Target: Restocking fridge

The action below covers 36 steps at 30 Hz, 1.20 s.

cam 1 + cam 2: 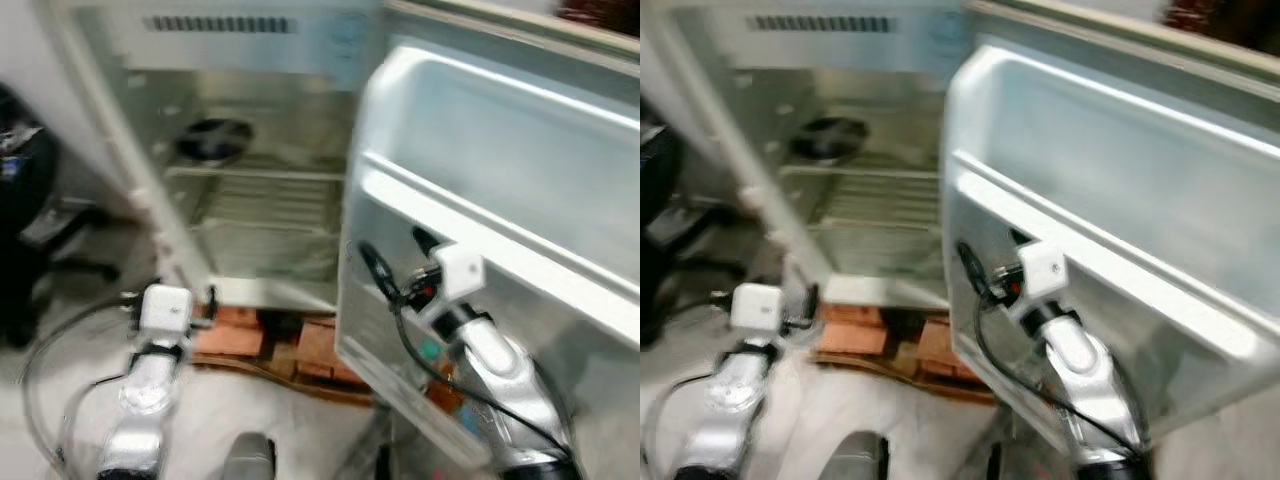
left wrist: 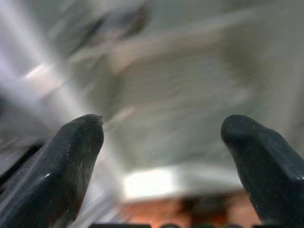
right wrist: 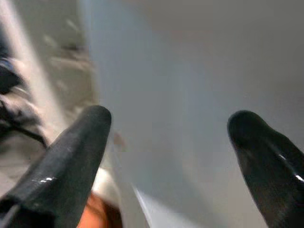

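Observation:
The small fridge (image 1: 250,120) stands open in front of me, its inside bare apart from a wire shelf (image 1: 265,200) and a dark round shape (image 1: 212,138) at the back. Its white door (image 1: 500,170) swings out to the right, with a moulded door shelf (image 1: 470,225) across it. My right gripper (image 1: 398,255) is open at the door's inner edge, its fingers (image 3: 71,156) spread against the white panel. My left gripper (image 2: 161,142) is open too, low at the left and pointing at the fridge's bottom opening. Everything is blurred.
The fridge rests on reddish bricks and boards (image 1: 270,340). A black chair (image 1: 30,200) stands at the far left. A cable (image 1: 50,350) loops over the pale floor beside my left arm (image 1: 150,380).

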Available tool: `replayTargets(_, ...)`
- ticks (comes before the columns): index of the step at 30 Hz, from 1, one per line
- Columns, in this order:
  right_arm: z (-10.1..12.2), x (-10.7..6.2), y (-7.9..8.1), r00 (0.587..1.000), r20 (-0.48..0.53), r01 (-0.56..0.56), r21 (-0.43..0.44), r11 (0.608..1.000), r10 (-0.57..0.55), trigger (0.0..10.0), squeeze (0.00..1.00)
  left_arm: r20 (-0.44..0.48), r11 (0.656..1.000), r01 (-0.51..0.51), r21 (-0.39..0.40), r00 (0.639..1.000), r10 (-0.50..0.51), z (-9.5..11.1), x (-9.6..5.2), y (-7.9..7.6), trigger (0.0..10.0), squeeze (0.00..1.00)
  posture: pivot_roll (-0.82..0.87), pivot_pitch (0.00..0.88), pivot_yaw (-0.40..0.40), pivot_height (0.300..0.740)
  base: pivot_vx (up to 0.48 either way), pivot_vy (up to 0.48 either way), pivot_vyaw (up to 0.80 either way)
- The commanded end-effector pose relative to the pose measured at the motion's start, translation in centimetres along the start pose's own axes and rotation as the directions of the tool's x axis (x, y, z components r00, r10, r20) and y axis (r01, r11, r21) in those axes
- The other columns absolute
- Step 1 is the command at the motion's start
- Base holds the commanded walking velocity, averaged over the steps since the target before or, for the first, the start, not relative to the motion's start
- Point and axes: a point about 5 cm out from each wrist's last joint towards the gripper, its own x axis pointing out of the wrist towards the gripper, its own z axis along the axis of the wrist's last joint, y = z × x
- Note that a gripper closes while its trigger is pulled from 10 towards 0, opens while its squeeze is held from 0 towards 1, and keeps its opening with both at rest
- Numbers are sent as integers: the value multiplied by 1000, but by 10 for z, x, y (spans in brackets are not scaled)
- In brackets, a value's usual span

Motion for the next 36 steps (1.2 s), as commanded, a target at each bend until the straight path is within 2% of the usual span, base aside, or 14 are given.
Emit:
replayTargets(1, 6, 5, 3, 1000, 26, -10, 9, 1000, 10, 10000, 0, -56, 999, -33, 31, 998, 34, -13, -10, 15, 10000, 0, -7, 0, 10, 698, -300, 0, 0)
replayTargets(8, 5, 6, 6, 999, 30, -32, 16, 999, 31, 10000, 0, -56, 999, -31, 32, 998, 33, -14, -9, 15, 10000, 0, -5, 0, 10, 698, -297, 0, 0)
replayTargets(12, 8, 5, 5, 997, 66, -34, 24, 999, 32, 10000, 0, -56, 999, -32, 35, 998, 34, -13, -8, 15, 10000, 0, -3, 0, 10, 698, -296, 0, 0)
replayTargets(18, 10, 7, 4, 997, 77, -32, 21, 999, 31, 10000, 0, -56, 999, -30, 37, 998, 32, -14, -8, 16, 10000, 0, -2, 0, 11, 733, -287, 0, 0)
replayTargets(22, 11, 8, 3, 996, 85, -36, 22, 999, 34, 10000, 0, -53, 999, -28, 37, 998, 30, -13, -7, 15, 10000, 0, -1, 0, 10, 740, -279, 0, 0)
replayTargets(33, 16, 14, 4, 993, 112, -31, 8, 999, 30, 10000, 0, -53, 999, -11, 39, 998, 13, -13, -7, 19, 10000, 0, 6, 0, 10, 740, 0, 0, 0)
replayTargets(36, 16, 14, 4, 993, 113, -25, 11, 1000, 24, 10000, 0, -51, 999, 8, 39, 999, -6, -12, -8, 19, 10000, 0, 4, 0, 12, 740, 0, -401, 0)
